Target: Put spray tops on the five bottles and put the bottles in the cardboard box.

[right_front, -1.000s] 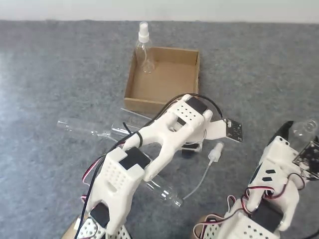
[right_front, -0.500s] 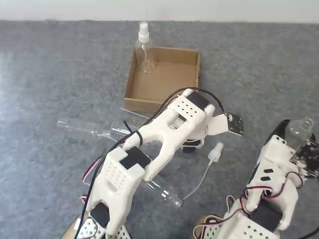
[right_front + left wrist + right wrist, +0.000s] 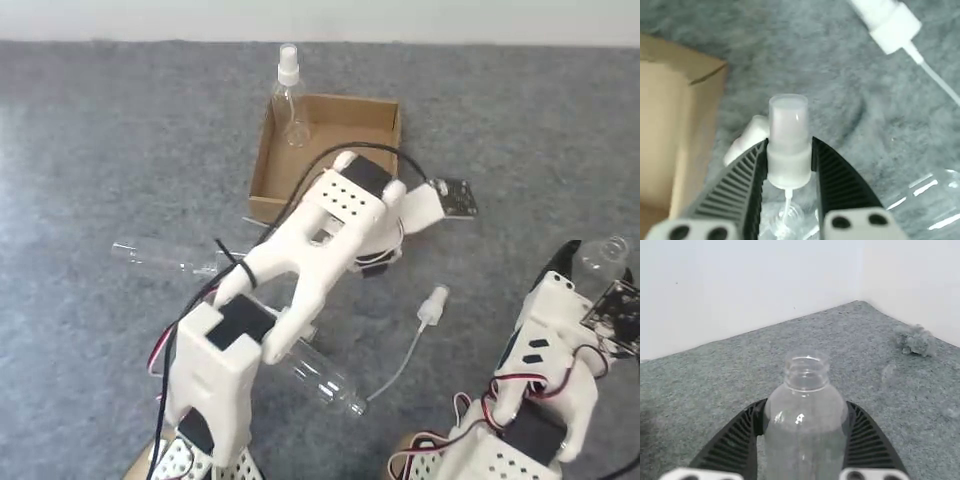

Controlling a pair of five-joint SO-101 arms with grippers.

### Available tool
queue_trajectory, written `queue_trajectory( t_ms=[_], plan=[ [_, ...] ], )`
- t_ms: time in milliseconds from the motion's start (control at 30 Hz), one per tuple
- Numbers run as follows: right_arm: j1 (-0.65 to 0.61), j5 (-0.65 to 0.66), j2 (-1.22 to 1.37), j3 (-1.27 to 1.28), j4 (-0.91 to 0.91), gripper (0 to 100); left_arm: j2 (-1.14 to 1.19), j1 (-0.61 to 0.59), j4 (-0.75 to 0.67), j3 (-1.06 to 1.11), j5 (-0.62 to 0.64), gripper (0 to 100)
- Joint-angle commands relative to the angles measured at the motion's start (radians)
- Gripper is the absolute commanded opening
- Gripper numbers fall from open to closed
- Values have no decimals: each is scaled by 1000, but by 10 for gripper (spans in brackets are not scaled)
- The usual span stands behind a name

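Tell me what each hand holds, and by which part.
Left hand: a spray top, by its collar. Right hand: an uncapped clear bottle, by its body.
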Motion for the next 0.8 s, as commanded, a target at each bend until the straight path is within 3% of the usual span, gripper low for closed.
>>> queue_trajectory(
  t_ms=[0, 767],
  plan=[
    [-45, 17, -15, -64, -1, 86, -129, -31, -9, -44, 55, 13],
    [-272, 26, -15, 15, -12, 86, -482, -58, -91, 1, 358, 13]
  ],
)
